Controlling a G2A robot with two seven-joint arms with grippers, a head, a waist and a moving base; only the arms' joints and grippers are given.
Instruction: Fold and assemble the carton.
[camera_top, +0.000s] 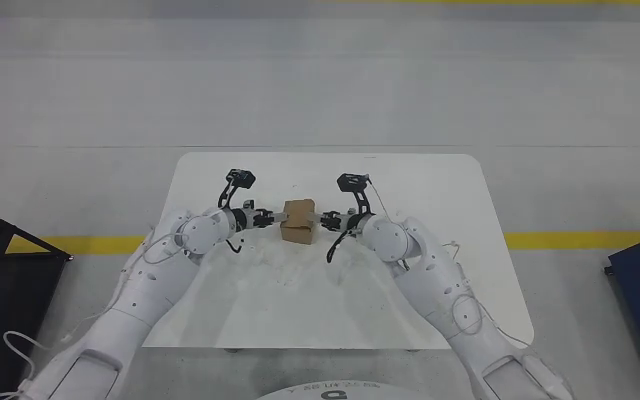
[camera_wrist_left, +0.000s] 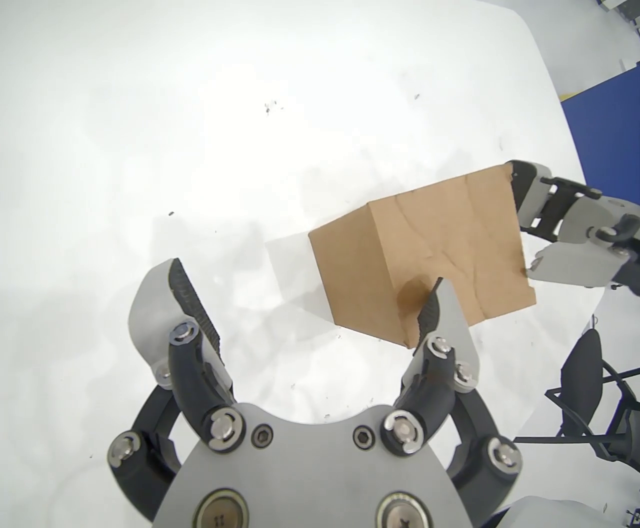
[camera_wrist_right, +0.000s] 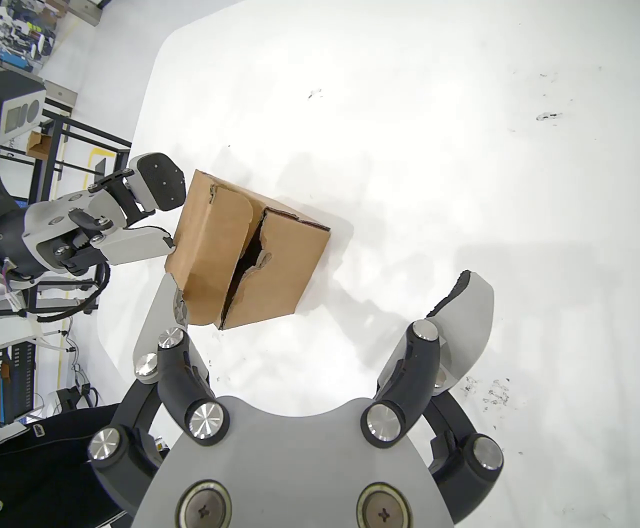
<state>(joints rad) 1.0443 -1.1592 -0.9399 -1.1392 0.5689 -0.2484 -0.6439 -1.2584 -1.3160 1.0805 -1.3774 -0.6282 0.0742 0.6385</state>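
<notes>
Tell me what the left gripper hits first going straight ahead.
Likely the carton: it sits just ahead of the left gripper, offset toward one of its open fingers. Whether they already touch is unclear.

Your left tool (camera_wrist_left: 307, 280) has both fingers spread wide, and its ribbed pads (camera_wrist_left: 195, 300) face inward. Your right tool (camera_wrist_right: 318, 279) is spread just as wide. From above, your left arm (camera_top: 150, 290) and right arm (camera_top: 440, 280) bend at the elbow and angle inward. The tools point tip to tip, near each other and apparently not touching, though that view is coarse.
</notes>
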